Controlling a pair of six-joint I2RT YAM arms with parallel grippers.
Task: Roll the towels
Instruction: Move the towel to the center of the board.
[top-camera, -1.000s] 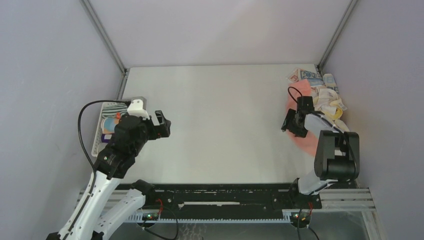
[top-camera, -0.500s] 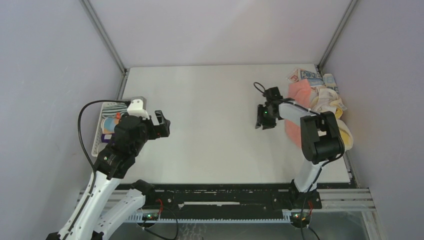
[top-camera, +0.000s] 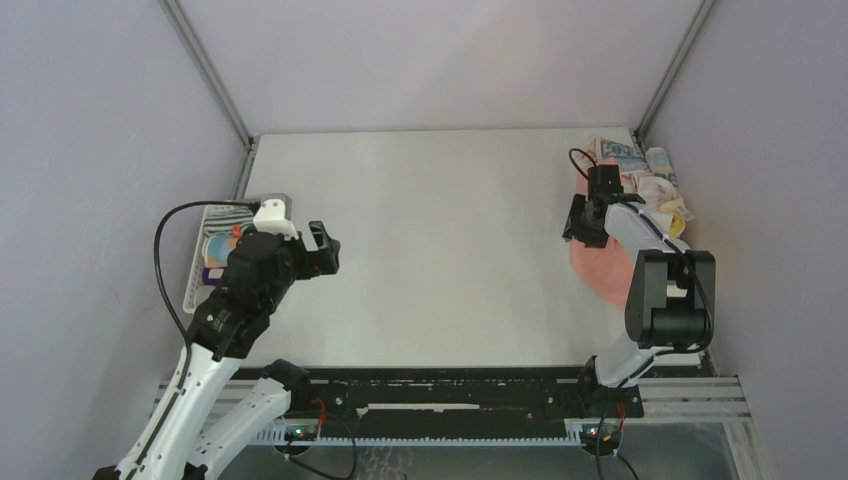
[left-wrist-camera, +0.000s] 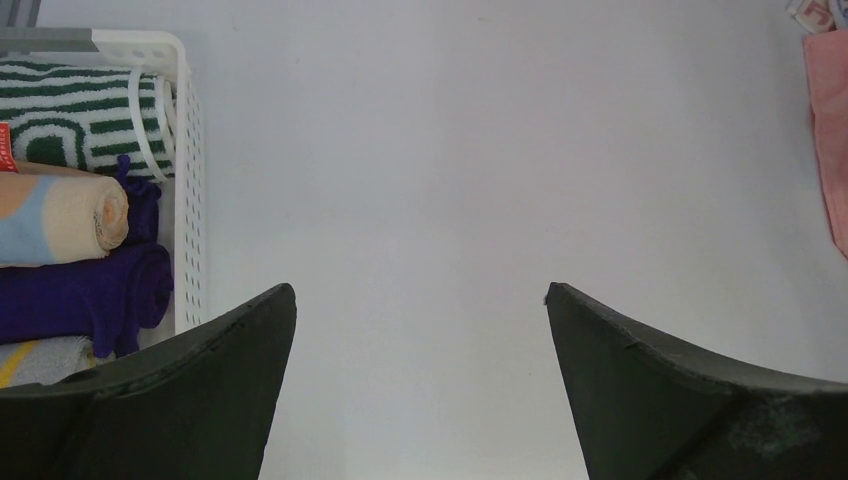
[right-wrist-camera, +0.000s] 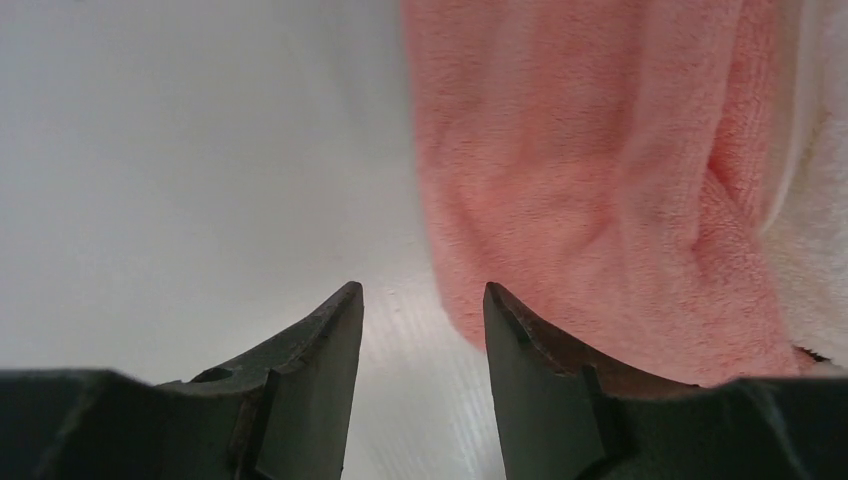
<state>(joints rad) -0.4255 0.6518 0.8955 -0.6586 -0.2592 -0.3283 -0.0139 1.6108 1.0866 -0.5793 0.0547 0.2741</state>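
Right now your left end effector (top-camera: 325, 250) hangs above the left part of the counter (top-camera: 440, 250), just beside the white slotted basket (top-camera: 197, 262), and its fingers are spread as wide as they go with nothing between them. From its wrist camera you can see four rolled towels lying in the basket: a dark-and-white striped towel (left-wrist-camera: 80, 130) at the far end, then a light-blue and orange towel (left-wrist-camera: 60, 215), then a purple towel (left-wrist-camera: 85, 300), then a grey towel with a yellow stripe nearest the arm.

Your right end effector (top-camera: 578, 222) is low over the right side of the counter, at the left edge of the salmon-pink towel (top-camera: 598, 268). That towel lies unrolled and rumpled on the counter, running from the end effector back toward the right arm's base. In the right wrist view the jaws stand partly apart, bare counter shows in the gap, and the pink cloth begins just past the right-hand fingertip (right-wrist-camera: 505, 305); it is pinching nothing. A pale towel (right-wrist-camera: 820, 200) touches the pink one's far side. The heap of towels (top-camera: 645, 175) not yet rolled sits in the far right corner.
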